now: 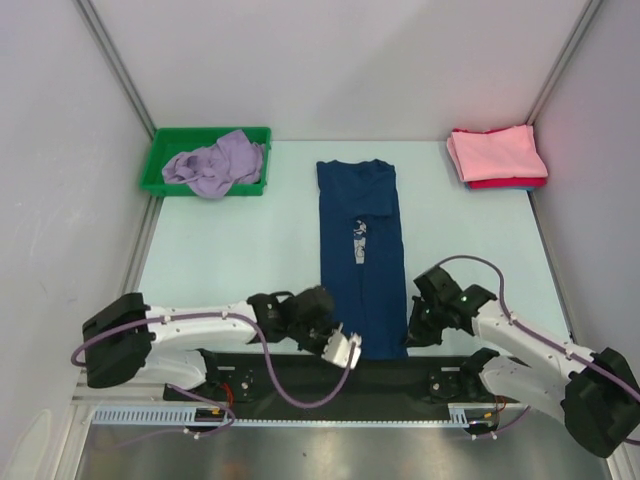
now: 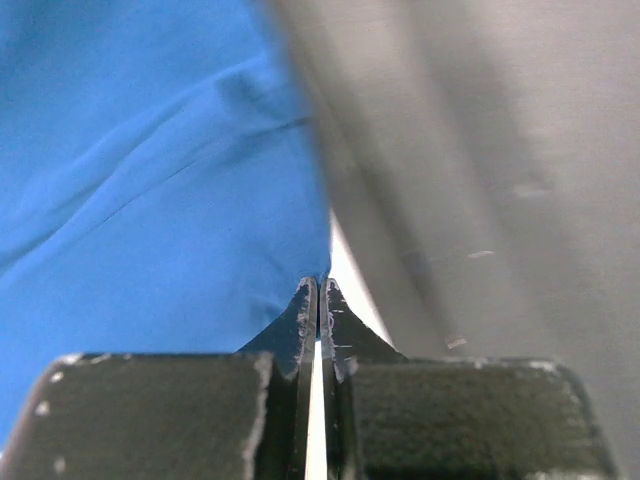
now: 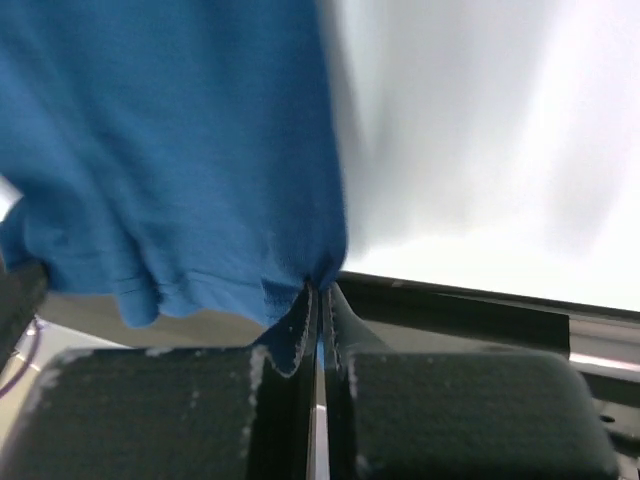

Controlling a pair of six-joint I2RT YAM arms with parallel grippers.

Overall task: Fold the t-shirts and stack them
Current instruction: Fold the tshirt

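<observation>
Crosswise folding in hand, by the look of it, with the lengthwise folds done. Navy t-shirt (image 1: 360, 250) flat on table (image 1: 230, 260) as a long narrow strip down the middle of the top view, sleeves tucked in, collar toward the upper edge, pale print near mid-length, hem at the bottom. Left gripper (image 1: 348, 350) at the lower-left hem corner, clenched on blue cloth, fingers pressed together in the left wrist view with the corner pinched at the tips. Right gripper (image 1: 415, 335) at the lower-right hem corner, likewise clamped on the fabric, hem edge bunched just above its tips in the right wrist view. Lavender t-shirt (image 1: 215, 165) crumpled in green bin (image 1: 160, 190) at upper left, not yet folded. Pink and red folded stack (image 1: 495, 155) at upper right, well apart from the strip. Next, probably: lift both corners together, carry the hem up the frame toward the collar, keep both sides level for a square landing, lay down, let go. Risk of skew from one side leading, or of dragging the lower layer along. After that, likely a transfer to the pile at upper right.
</observation>
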